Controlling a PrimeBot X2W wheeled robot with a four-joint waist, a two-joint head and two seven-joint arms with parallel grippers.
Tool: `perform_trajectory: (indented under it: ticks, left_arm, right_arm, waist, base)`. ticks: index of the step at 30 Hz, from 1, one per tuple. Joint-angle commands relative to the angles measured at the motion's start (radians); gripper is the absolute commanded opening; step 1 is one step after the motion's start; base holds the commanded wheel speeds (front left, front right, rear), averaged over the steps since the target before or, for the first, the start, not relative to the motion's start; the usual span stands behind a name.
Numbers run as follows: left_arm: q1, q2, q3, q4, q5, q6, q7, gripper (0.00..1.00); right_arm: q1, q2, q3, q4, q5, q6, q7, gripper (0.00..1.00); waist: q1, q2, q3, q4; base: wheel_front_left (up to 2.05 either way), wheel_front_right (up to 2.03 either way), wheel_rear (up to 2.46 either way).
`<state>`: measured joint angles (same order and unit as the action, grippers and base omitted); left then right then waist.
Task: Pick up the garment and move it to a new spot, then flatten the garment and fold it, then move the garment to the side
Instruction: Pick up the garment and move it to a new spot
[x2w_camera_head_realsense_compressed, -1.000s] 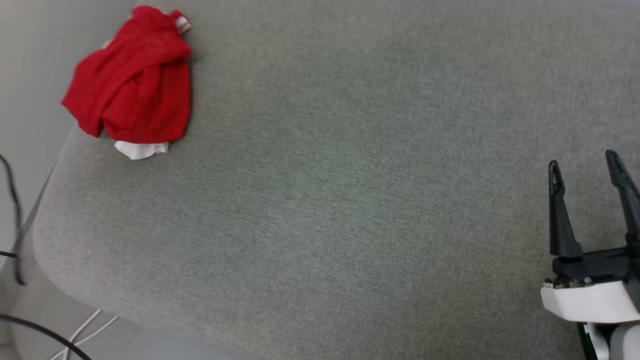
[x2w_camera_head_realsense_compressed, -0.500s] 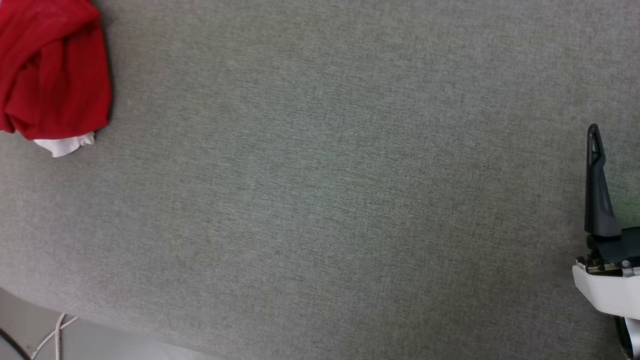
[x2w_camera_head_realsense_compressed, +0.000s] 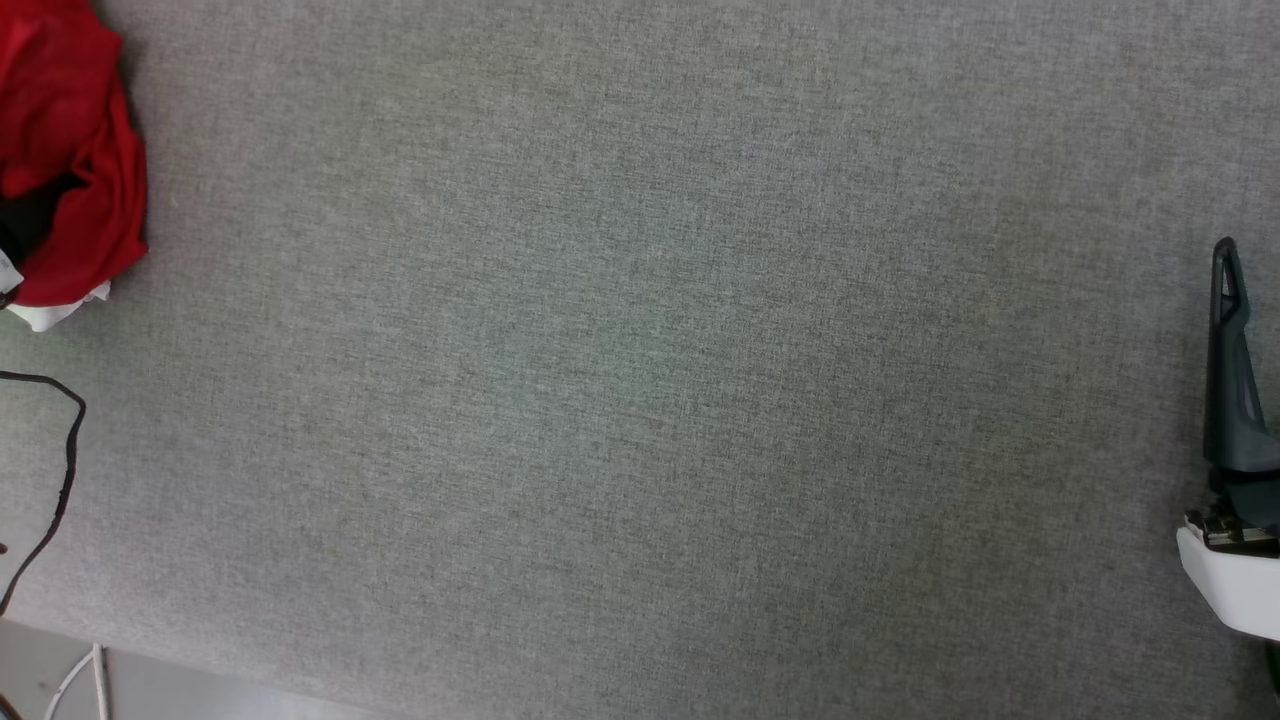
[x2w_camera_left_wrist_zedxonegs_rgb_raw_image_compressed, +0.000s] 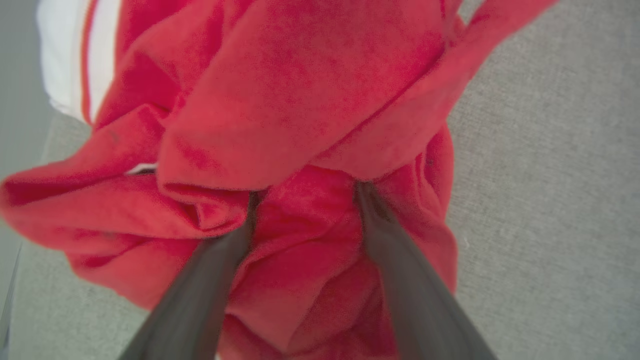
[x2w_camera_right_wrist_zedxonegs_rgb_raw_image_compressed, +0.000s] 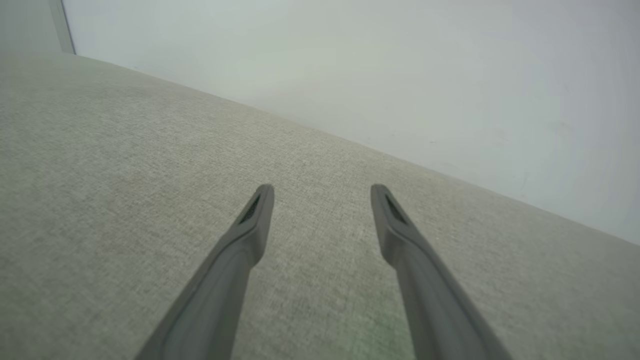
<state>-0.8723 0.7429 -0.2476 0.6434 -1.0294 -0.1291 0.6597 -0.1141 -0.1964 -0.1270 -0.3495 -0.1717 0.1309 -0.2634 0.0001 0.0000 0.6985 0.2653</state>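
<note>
The left gripper (x2w_camera_left_wrist_zedxonegs_rgb_raw_image_compressed: 306, 192) is pushing its spread, unclosed jaws into the crumpled red jersey (x2w_camera_left_wrist_zedxonegs_rgb_raw_image_compressed: 300, 100), which is lying bunched at the left edge of the grey cushion (x2w_camera_head_realsense_compressed: 640, 400). The right gripper (x2w_camera_right_wrist_zedxonegs_rgb_raw_image_compressed: 322, 190) is hovering open, well apart. Seemingly nothing is lifted yet; moving, flattening and folding remain.

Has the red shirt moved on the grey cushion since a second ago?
Cannot tell: the camera shifted; the garment still sits well behind the cushion's front edge.

Head view swung right; left tool (x2w_camera_left_wrist_zedxonegs_rgb_raw_image_compressed: 307, 192), spread, now pushed into garment (x2w_camera_left_wrist_zedxonegs_rgb_raw_image_compressed: 300, 100) folds.
</note>
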Motion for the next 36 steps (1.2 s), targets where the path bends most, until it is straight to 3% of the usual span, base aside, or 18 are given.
perform_trajectory:
  ticks: [1,4,5,6,7,17,23,36]
  left_arm:
    - [0.022,-0.020,-0.016,0.015,-0.007,0.000,0.018,1.00]
    - [0.025,-0.040,-0.058,0.026,-0.023,0.000,0.030,1.00]
    - [0.024,-0.039,-0.069,0.023,-0.025,0.000,0.023,0.78]
    - [0.020,-0.036,-0.077,0.021,-0.029,0.000,0.011,0.25]
    - [0.015,-0.031,-0.080,0.023,-0.035,0.000,0.002,0.00]
    - [-0.061,0.087,-0.140,-0.068,-0.005,0.000,-0.129,0.00]
    - [-0.137,0.151,-0.201,-0.167,0.032,0.000,-0.155,0.00]
    - [-0.360,0.146,-0.365,-0.375,0.127,0.000,-0.065,0.00]
  right_arm:
    - [0.002,-0.006,-0.001,-0.005,-0.005,0.000,-0.002,1.00]
    - [-0.001,-0.007,0.001,-0.001,-0.005,0.000,-0.002,1.00]
    - [-0.002,-0.007,0.001,0.001,-0.005,0.000,-0.002,1.00]
    - [-0.003,-0.006,0.002,0.004,-0.005,0.000,-0.002,1.00]
    - [-0.004,-0.005,0.004,0.007,-0.006,0.000,-0.002,1.00]
    - [-0.006,0.025,0.044,0.052,0.014,0.000,-0.002,1.00]
    - [-0.014,0.059,0.072,0.087,0.027,0.000,-0.002,1.00]
    - [-0.009,0.131,0.104,0.143,0.057,0.000,-0.002,1.00]
  waist:
    - [-0.0001,0.0000,0.004,0.000]
    - [-0.0001,0.0000,0.009,-0.002]
    - [-0.0001,0.0000,0.008,-0.001]
    - [-0.0001,0.0000,0.006,-0.001]
    - [-0.0001,0.0000,0.001,0.000]
    - [-0.0001,0.0000,-0.118,0.001]
    - [-0.0001,0.0000,-0.212,-0.008]
    - [-0.0001,0.0000,-0.359,-0.118]
  base:
    - [0.00,0.00,0.00]
    - [0.00,0.00,0.00]
    - [0.00,0.00,0.00]
    - [0.00,0.00,0.00]
    - [0.00,0.00,0.00]
    - [0.00,0.00,0.00]
    - [0.00,0.00,0.00]
    - [0.00,0.00,0.00]
